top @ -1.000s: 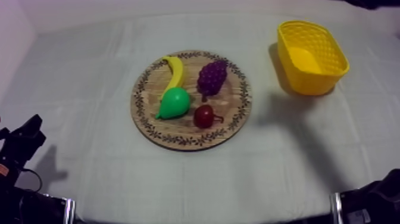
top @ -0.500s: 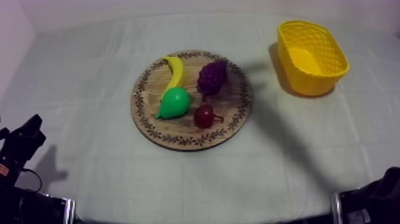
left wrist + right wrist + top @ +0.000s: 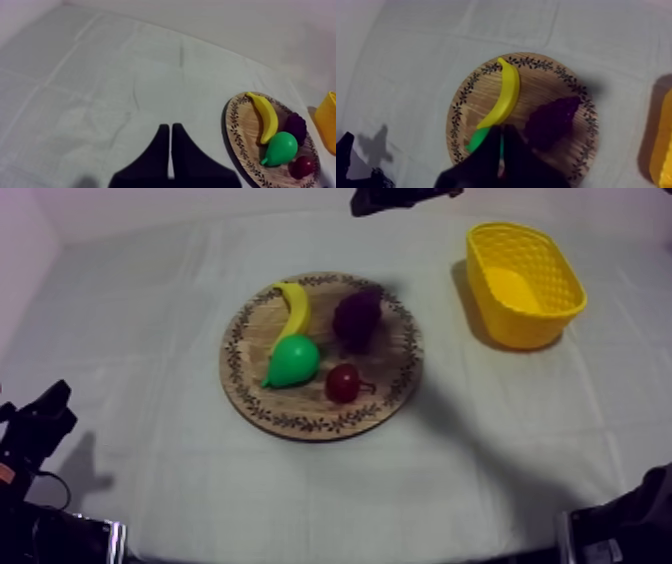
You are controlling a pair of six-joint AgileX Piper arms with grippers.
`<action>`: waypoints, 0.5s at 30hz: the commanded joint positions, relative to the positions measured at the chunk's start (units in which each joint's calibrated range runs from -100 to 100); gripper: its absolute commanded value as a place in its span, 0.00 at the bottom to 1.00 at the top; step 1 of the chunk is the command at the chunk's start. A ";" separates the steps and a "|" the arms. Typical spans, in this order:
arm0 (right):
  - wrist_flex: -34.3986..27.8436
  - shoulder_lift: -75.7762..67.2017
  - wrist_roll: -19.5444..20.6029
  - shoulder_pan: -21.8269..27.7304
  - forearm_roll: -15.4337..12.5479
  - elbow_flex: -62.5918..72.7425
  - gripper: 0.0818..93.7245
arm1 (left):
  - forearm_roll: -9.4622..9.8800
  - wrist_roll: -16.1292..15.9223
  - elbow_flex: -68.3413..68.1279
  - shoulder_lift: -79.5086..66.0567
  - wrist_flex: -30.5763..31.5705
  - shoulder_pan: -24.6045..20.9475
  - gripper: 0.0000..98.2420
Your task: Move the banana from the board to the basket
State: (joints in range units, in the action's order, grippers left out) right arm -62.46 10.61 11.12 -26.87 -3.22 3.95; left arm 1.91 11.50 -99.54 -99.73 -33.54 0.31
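Banana (image 3: pixel 295 309) lies far-left on the wooden board (image 3: pixel 392 383), near end touching the pear (image 3: pixel 293 360); the right gripper (image 3: pixel 501 131) hangs over the board, fingers together on nothing, seemingly lining up (left gripper (image 3: pixel 171 127), also closed, idles near left)

The table (image 3: pixel 140 348) wears a grey-white cloth (creased in faint squares). Two things rest straight on it: the round wooden board (image 3: pixel 300 424) with its patterned rim, and the yellow basket (image 3: pixel 505 320), well apart from the board, on the right arm's side and slightly farther back.
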 commanded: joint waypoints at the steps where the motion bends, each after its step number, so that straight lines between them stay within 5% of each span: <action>1: -0.29 1.55 0.98 -0.31 0.30 0.86 0.00 | 0.02 -0.01 -0.01 -0.01 0.00 0.01 0.00; 8: -0.62 5.44 2.12 -0.51 0.43 3.62 0.02 | 0.02 0.00 -0.01 -0.01 0.00 0.01 0.00; 15: 0.82 7.71 3.40 -1.60 1.40 2.72 0.51 | 0.02 0.00 -0.01 -0.01 0.00 0.01 0.00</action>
State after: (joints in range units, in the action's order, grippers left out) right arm -61.77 18.07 14.26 -28.28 -1.83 6.70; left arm 1.91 11.50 -99.54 -99.73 -33.54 0.31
